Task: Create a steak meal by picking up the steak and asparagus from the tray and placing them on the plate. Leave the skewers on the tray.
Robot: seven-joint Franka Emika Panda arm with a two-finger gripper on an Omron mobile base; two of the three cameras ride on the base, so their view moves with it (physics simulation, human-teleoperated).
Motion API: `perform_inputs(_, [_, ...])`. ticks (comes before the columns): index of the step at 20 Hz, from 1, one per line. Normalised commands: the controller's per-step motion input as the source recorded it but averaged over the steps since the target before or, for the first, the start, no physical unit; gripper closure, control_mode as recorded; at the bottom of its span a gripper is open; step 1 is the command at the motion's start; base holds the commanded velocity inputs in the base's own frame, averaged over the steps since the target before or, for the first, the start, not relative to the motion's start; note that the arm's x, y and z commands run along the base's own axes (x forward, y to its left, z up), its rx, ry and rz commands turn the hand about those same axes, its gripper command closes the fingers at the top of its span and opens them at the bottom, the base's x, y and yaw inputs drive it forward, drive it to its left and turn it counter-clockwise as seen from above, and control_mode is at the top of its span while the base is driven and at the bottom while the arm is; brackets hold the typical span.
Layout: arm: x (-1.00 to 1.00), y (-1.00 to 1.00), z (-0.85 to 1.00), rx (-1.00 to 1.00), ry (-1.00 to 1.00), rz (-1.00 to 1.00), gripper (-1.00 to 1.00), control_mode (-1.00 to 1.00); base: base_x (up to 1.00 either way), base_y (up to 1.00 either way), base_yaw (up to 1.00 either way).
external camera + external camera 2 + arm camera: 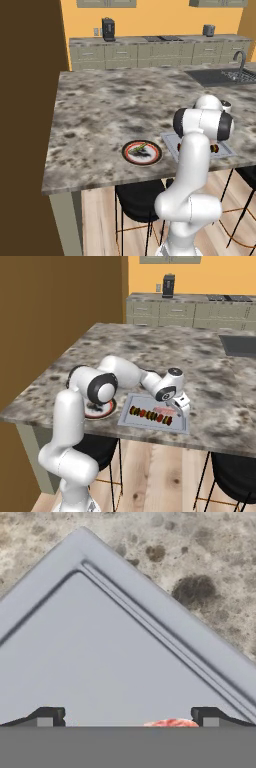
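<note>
The light-grey tray (131,403) lies near the counter's front edge, right of the round plate (129,156). A thin green asparagus (140,147) stalk rests on the plate. The skewers (150,416) lie in a row along the tray's near side. My gripper (178,406) hangs low over the tray's right end, open. In the hand view my gripper (127,719) faces a bare tray (100,657) corner. The pinkish-red edge of the steak (172,723) peeks up between the dark fingertips (47,717), nearer the right one. Nothing is held.
The marble counter (110,110) stretches far behind the tray and plate. A sink (225,76) with a faucet sits at the back right. Black stools (137,197) stand under the front edge. A brown wall panel (25,125) rises at the left.
</note>
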Motion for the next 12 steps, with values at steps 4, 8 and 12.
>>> perform_inputs(4, [0.00,0.03,-0.08,0.00,0.00,-0.02,-1.00,-1.00,0.00,0.00,0.00])
perform_inputs(8, [0.00,0.11,-0.22,0.00,-0.01,-0.02,-1.00,-1.00,0.00,0.00,0.00])
perform_inputs(12, [0.00,0.14,-0.30,0.00,-0.03,-0.01,-1.00,-1.00,0.00,0.00,0.00])
